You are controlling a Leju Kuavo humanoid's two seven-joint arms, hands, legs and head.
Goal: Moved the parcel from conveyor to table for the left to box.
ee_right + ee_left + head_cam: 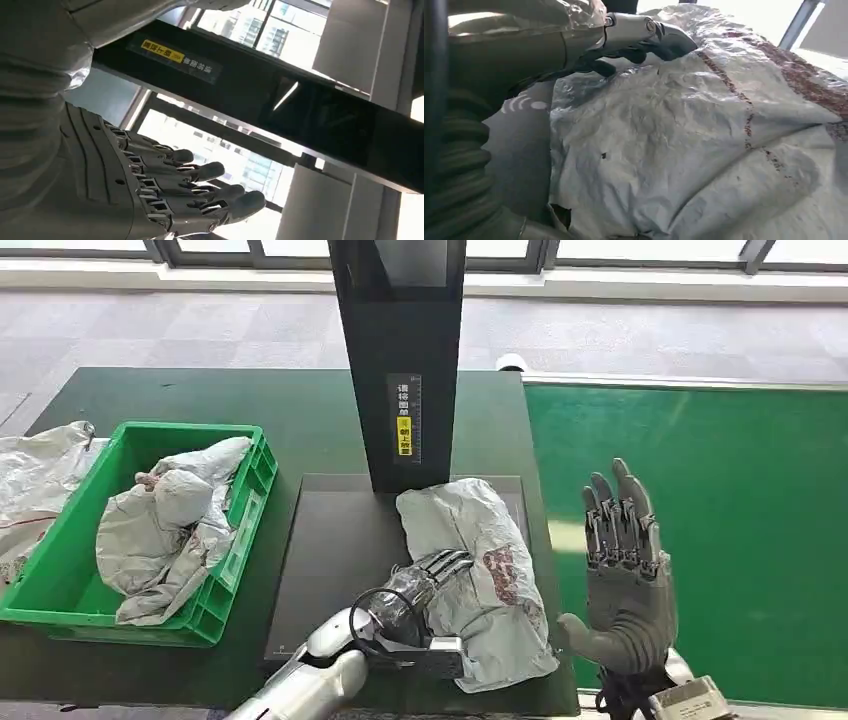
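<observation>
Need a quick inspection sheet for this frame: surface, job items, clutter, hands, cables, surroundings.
Surface: dark table with a black scale platform under a black post.
Job's things: grey parcel lying on the platform; green crate holding other grey bags.
Clutter: crumpled bag beside the crate.
Hands: left hand rests on the parcel, grip unclear; right hand raised, fingers apart, holding nothing.
Cables: black loop at the left wrist.
Surroundings: green conveyor, grey floor, windows.
</observation>
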